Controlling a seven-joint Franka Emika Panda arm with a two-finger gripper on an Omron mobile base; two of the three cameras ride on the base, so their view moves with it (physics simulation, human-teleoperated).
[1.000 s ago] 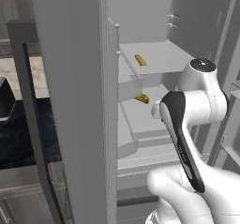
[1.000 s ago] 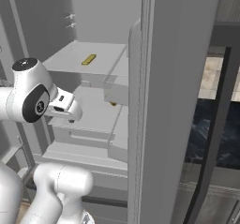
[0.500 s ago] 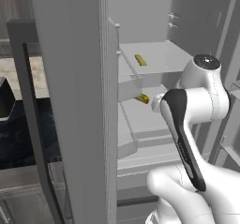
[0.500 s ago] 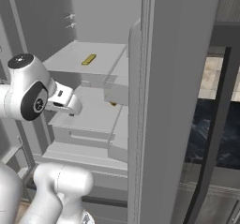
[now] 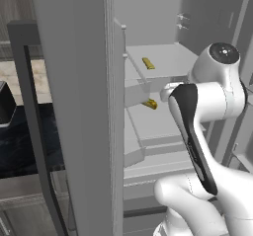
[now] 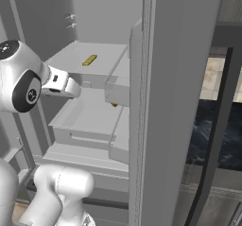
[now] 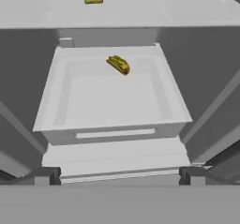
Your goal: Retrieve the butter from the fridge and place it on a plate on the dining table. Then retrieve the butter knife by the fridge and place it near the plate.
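Glossy white arm (image 5: 217,101) of thick rounded segments, bulging at the joints like smooth shells, seen in front of the fridge (image 5: 79,82) from both base views. Round dark cap with a small pale mark at its centre on the topmost joint (image 5: 223,53), and a long, curved black strip (image 5: 190,131) down the side of the segment below it, widest at the top and tapering to a rounded point. Short white wrist block (image 6: 59,82) with a small dark marking on its flat face, and a swollen white link (image 6: 61,187) low beside the fridge's bottom drawers.
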